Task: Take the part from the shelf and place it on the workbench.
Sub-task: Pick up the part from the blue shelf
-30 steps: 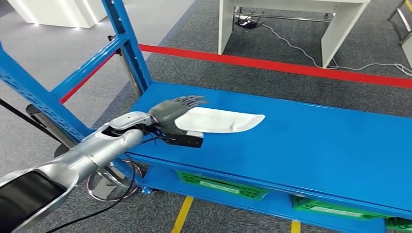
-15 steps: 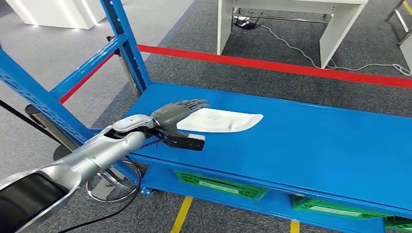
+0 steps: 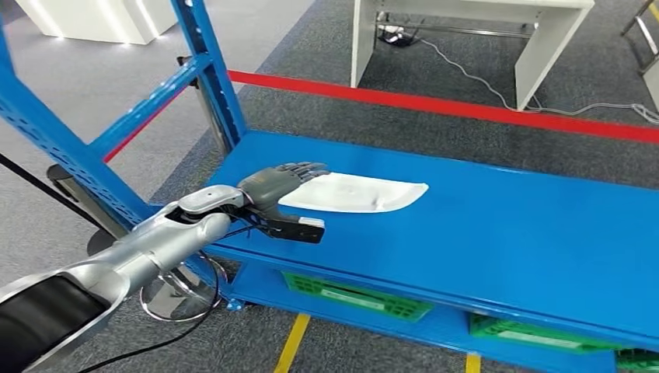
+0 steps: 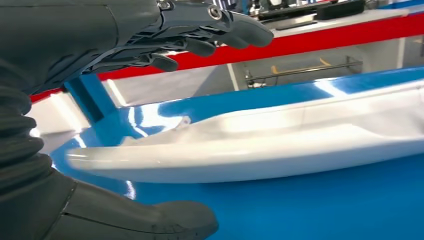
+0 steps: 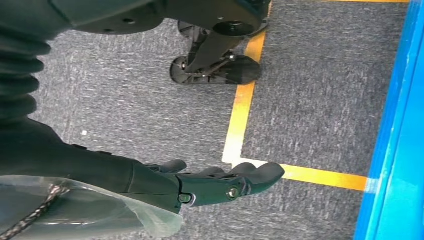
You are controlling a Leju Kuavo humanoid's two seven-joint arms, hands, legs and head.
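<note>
We see the white part (image 3: 353,193) lying flat on the blue shelf (image 3: 497,233), near its left end and closer to the rear edge than the front edge. Our left hand (image 3: 276,186) is at the part's left end. In the left wrist view, the fingers (image 4: 200,30) are spread above the part (image 4: 260,145) and the thumb lies below it, apart; the hand is released. Our right hand (image 5: 220,182) hangs over the grey floor (image 5: 140,90), fingers extended, grasping nothing.
</note>
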